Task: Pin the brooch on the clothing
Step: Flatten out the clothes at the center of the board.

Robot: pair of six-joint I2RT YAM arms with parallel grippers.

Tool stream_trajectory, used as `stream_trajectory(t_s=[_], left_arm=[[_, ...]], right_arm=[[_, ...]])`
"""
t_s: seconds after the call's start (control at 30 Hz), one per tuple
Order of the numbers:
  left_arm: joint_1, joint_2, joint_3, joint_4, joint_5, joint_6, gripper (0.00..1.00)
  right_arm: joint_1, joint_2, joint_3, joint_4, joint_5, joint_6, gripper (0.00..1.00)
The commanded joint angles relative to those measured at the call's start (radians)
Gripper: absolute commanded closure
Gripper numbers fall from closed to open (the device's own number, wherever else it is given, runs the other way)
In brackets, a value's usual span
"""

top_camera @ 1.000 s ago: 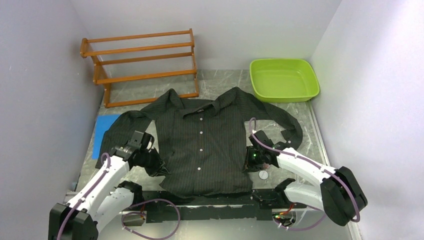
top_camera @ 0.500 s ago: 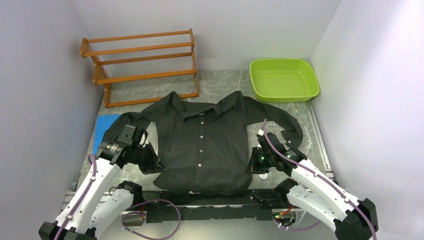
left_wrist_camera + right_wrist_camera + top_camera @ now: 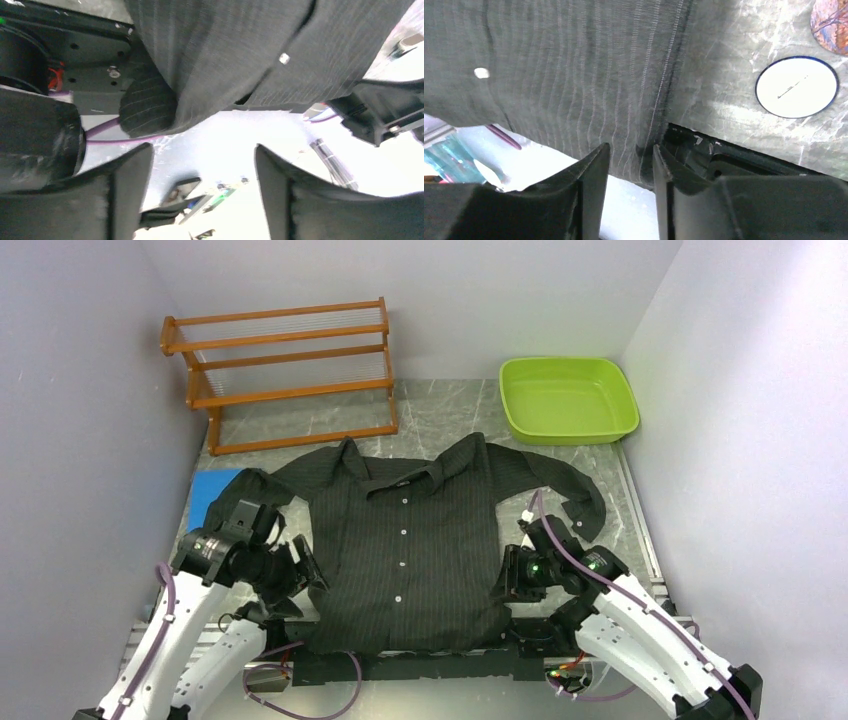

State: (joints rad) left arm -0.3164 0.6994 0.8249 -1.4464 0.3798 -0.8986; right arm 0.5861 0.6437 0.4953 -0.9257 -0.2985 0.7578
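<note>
- Item: clothing (image 3: 420,540), a black pinstriped shirt spread front-up on table (image 3: 450,405), with its hem draped over the near edge between the arms.
- Handling, judged: light and limp, creasing and sliding when tugged. Best held at the side seam or hem, with the cloth kept taut where the pin enters.
- Item: brooch (image 3: 796,86), a round white disc with a dark rim, on bare table just beside the shirt's seam. Probably thin and rigid, so best taken by the rim.
- Tool: left gripper (image 3: 202,150), jaws wide apart and empty, hem just ahead.
- Tool: right gripper (image 3: 630,147), jaws narrowly parted, seam at their mouth, no clamp evident.
</note>
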Motion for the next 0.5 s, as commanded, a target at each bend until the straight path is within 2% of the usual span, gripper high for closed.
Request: stream_trajectory(t_s=[0.0, 0.03, 0.13, 0.27, 0.47], left_arm=[[-0.003, 0.041, 0.142, -0.054, -0.120, 0.058, 0.07], [-0.003, 0.055, 0.172, -0.038, -0.153, 0.072, 0.06], [-0.002, 0.123, 0.235, 0.015, -0.211, 0.106, 0.06], [-0.003, 0.235, 0.253, 0.164, -0.215, 0.161, 0.06], [-0.001, 0.400, 0.207, 0.536, -0.123, 0.169, 0.06]], right_arm=[[0.004, 0.014, 0.052, 0.050, -0.010, -0.039, 0.47], [0.003, 0.025, 0.061, 0.068, -0.002, -0.039, 0.37], [0.003, 0.079, 0.121, 0.145, 0.050, -0.055, 0.26], [0.003, 0.167, 0.195, 0.259, 0.120, -0.082, 0.19], [0.000, 0.329, 0.304, 0.463, 0.225, -0.114, 0.12]])
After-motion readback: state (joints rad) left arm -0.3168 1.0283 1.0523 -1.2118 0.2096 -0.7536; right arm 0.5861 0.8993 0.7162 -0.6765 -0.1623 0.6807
